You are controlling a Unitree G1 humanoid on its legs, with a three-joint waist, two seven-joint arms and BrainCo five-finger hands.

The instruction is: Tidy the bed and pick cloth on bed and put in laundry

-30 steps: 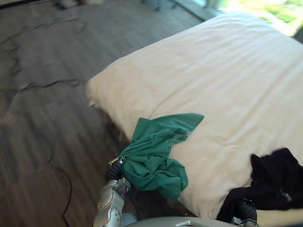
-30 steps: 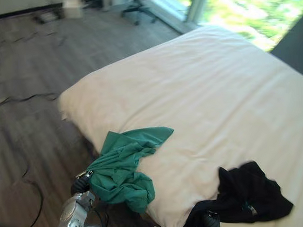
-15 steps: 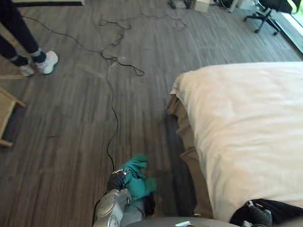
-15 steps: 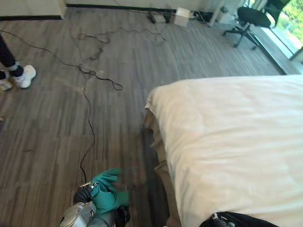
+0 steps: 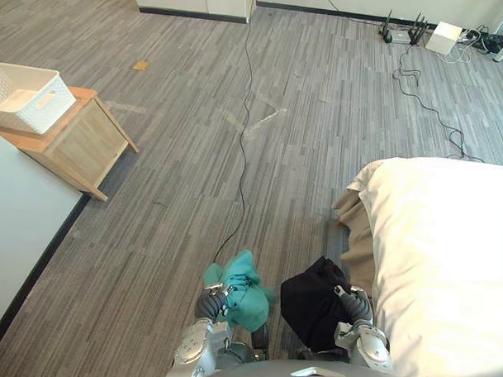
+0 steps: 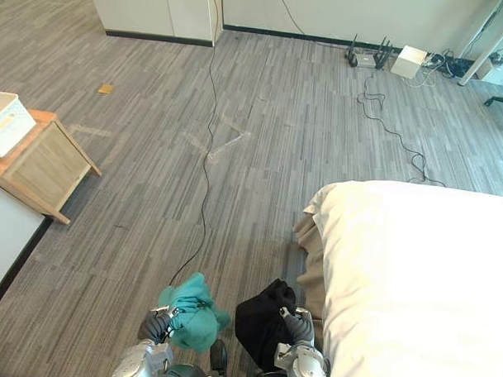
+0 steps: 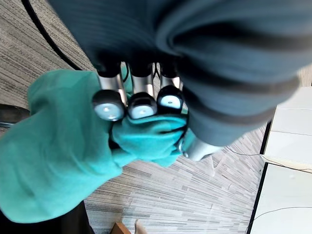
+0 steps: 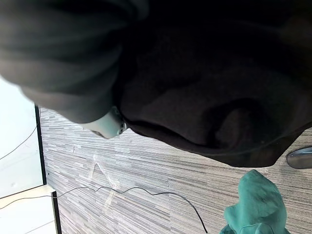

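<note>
The left hand (image 5: 208, 305), low in the frame just left of centre, is closed tight on the green cloth (image 5: 241, 289); the left wrist view shows its fingers (image 7: 129, 104) curled over a fold of it, with the rest bulging out beside them in a bunch. Just to its right, the right hand (image 5: 354, 307) is closed on the black cloth (image 5: 309, 300), which hangs from it in a dark heap. Both cloths hang above the grey plank floor (image 5: 177, 194), near each other but apart. The white bed (image 5: 447, 253) fills the lower right, its near corner just beside the black cloth. Far off in the upper left, 1 white basket (image 5: 20, 96) sits on a wooden side table (image 5: 81, 141).
</note>
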